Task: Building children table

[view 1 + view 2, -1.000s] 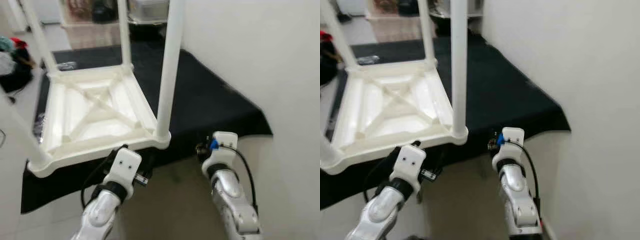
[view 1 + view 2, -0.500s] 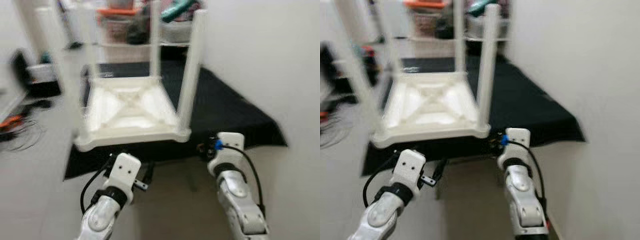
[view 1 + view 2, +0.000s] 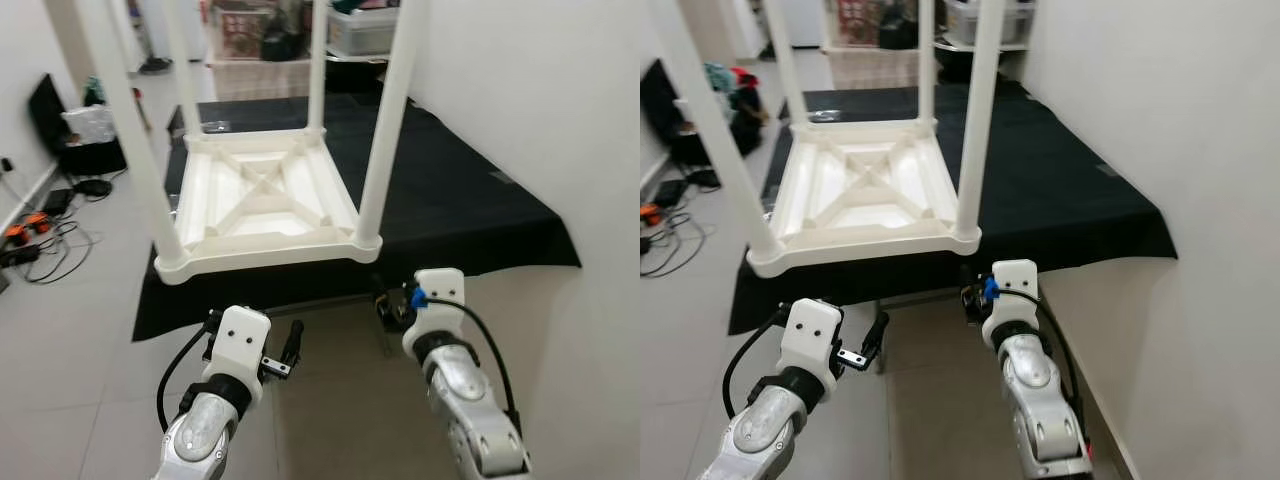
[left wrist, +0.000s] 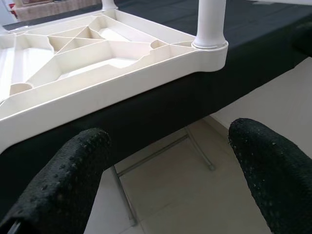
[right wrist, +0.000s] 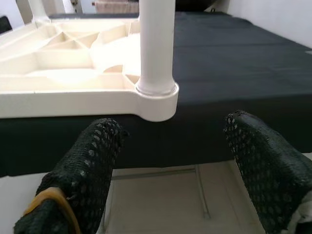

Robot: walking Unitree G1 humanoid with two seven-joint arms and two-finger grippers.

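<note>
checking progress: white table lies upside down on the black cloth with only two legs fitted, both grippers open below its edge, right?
Not two legs: the left eye view shows four legs standing up from the upside-down table on the black cloth. The rest holds: left gripper and right gripper are open below its near edge.

A plain white wall (image 3: 520,90) ran along the right side of the room. The floor (image 3: 70,340) was laid with pale tiles. A black cloth (image 3: 450,200) covered the counter, reaching the wall. Cables (image 3: 40,255) lay tangled on the floor at the left, and storage boxes (image 3: 260,70) stood at the back.
</note>
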